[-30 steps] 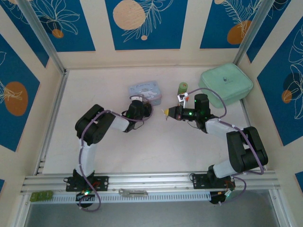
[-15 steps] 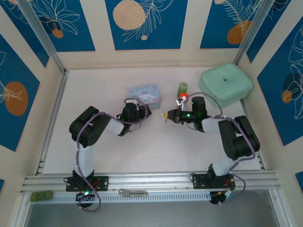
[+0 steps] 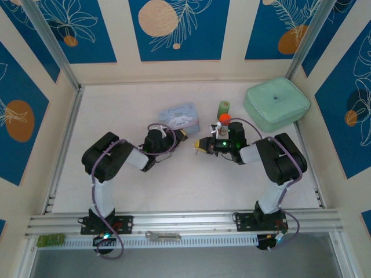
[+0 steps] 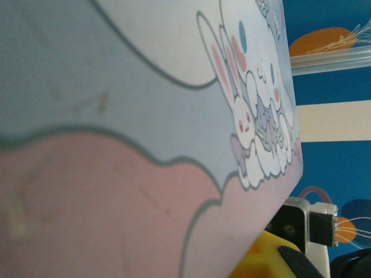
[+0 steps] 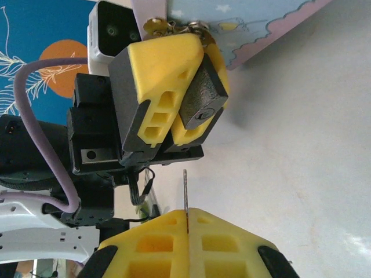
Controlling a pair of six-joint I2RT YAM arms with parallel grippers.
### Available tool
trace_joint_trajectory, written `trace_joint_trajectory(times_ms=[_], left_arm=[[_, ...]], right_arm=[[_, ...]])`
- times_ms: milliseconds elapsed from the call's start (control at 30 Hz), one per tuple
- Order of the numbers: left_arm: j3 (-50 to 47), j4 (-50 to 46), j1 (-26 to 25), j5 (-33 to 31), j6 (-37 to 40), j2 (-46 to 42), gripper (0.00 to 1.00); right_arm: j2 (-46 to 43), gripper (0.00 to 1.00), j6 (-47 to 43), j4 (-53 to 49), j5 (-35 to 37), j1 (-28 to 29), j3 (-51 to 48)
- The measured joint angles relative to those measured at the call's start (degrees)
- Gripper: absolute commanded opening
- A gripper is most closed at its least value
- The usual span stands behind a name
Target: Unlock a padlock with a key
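Right wrist camera gives you the clearest look. The left gripper (image 5: 197, 69) has its yellow fingers pressed in on the padlock (image 5: 203, 98), clamping the dark boxy body from both sides with the keyhole face turned toward the lens. Beyond the body, small silver and brass-coloured bits of metal show against the edge of the pale blue tin (image 5: 249, 23).

At the bottom of that view the right gripper (image 5: 188, 226) is closed tight. Its two yellow fingers meet on the key (image 5: 185, 194), whose thin blade stands edge-on out of the seam and points toward the padlock. Blade tip and padlock are apart, and the tip ends just short of the left gripper's lower finger.

Top external shows you the two grippers facing each other tip to tip near the middle of the table (image 3: 174, 179), a little toward its far edge. The left one sits at the tin's near right corner. Padlock and key are too small to make out there.

An orange-capped bottle (image 3: 224, 119) and a green-capped bottle (image 3: 224, 106) stand just behind the right wrist. A mint-green case (image 3: 276, 104) lies in the far right corner.

Left wrist camera sits close over the tin's lid, where you see a cartoon rabbit (image 4: 246, 116) printed.
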Motion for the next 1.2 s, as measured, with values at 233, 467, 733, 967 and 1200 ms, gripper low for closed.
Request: trace_joint_trajectory(times_ms=[233, 467, 733, 967, 1200], left_arm=[[-0.7, 3.7, 0.0, 0.0, -3.3, 0.0, 0.0], [-1.2, 5.5, -0.2, 0.0, -4.5, 0.0, 0.0], [-1.4, 7.0, -0.4, -0.1, -4.9, 0.0, 0.0], [-1.4, 7.6, -0.7, -0.2, -5.0, 0.0, 0.0], [-1.4, 7.8, -0.8, -0.7, -5.4, 0.0, 0.0]], right_arm=[[0.6, 0.0, 2.3, 2.1, 0.9, 2.1, 0.9], [2.5, 0.0, 4.4, 5.5, 1.7, 2.5, 1.3], [3.4, 0.0, 6.3, 8.5, 1.9, 2.5, 1.9], [4.8, 0.0, 7.4, 10.4, 2.4, 2.6, 2.5], [4.8, 0.0, 7.6, 10.1, 3.6, 2.6, 2.9]])
